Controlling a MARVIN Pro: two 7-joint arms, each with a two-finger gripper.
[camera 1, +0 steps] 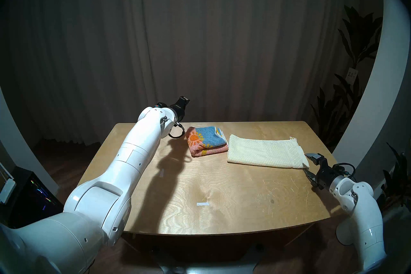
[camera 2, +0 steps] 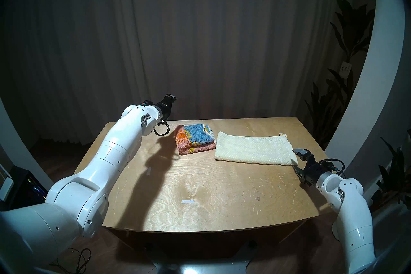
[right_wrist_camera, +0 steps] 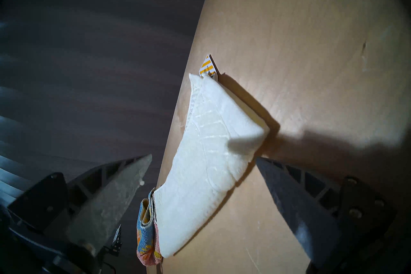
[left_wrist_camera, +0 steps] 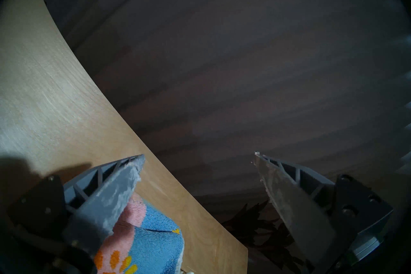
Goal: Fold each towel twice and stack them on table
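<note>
A pink and blue towel (camera 1: pixel 208 141) with orange suns lies folded into a small thick square at the back of the table (camera 1: pixel 222 200). Right beside it lies the cream dotted towel (camera 1: pixel 262 152), folded into a long flat strip. My right gripper (camera 1: pixel 308 163) is open and low at that strip's right end, with the near corner of the cream towel (right_wrist_camera: pixel 200 155) just ahead of and between its fingers. My left gripper (camera 1: pixel 184 101) is open and empty, raised past the table's far left edge, with the colourful towel (left_wrist_camera: pixel 151 240) below it.
Two white tape marks (camera 1: pixel 202 204) (camera 1: pixel 162 173) sit on the wood. An orange-striped tag (right_wrist_camera: pixel 208 65) sticks out of the cream towel's far corner. Dark curtains hang behind the table, tall plants (camera 1: pixel 347 93) stand to the right, and a dark lit box (camera 1: pixel 33 195) sits on the floor at left.
</note>
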